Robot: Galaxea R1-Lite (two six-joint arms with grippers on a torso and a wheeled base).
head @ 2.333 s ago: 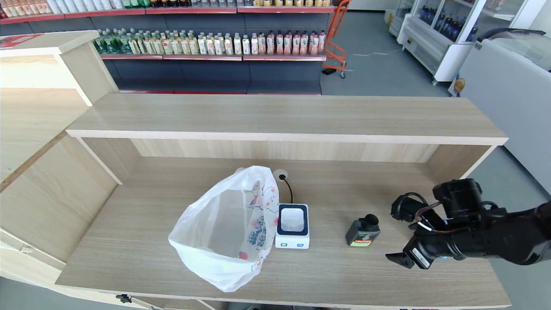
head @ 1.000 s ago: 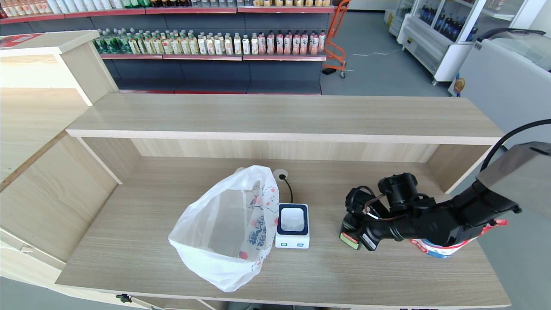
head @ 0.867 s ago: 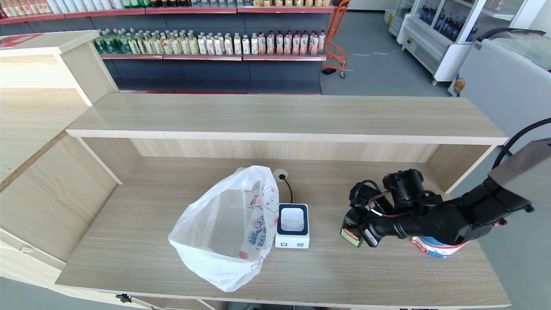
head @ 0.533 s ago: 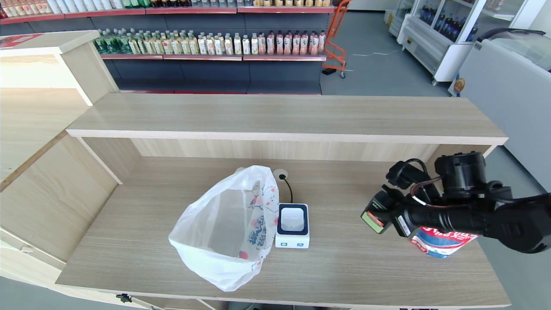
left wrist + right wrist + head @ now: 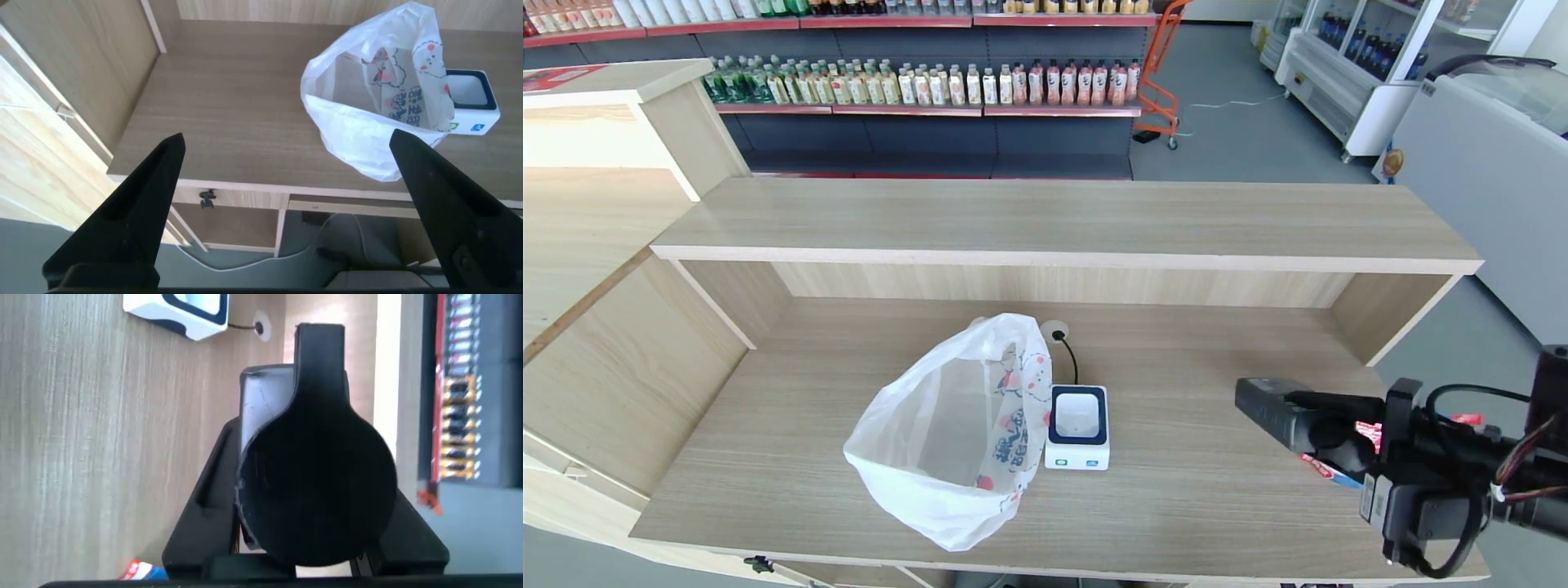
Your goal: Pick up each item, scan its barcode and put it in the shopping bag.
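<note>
My right gripper (image 5: 1327, 429) is shut on a dark bottle (image 5: 1270, 408), held level above the right end of the counter with its body pointing left. In the right wrist view the bottle's round black cap (image 5: 315, 490) faces the camera. The white barcode scanner (image 5: 1078, 426) sits mid-counter, and the open white shopping bag (image 5: 956, 441) stands just left of it. A red, white and blue pouch (image 5: 1327, 472) lies on the counter, mostly hidden behind the right arm. My left gripper (image 5: 288, 143) hangs open, off the counter's front left, with the shopping bag (image 5: 384, 106) ahead of it.
A raised wooden ledge (image 5: 1062, 220) runs along the back of the counter, with side walls at both ends. The scanner's cable drops into a hole (image 5: 1055, 333) behind it. Bare counter (image 5: 1192, 490) lies between scanner and pouch.
My right gripper closed on the standing bottle, lifted it, carried it right and toward the front, and turned it level. The pouch came into view behind the arm.
</note>
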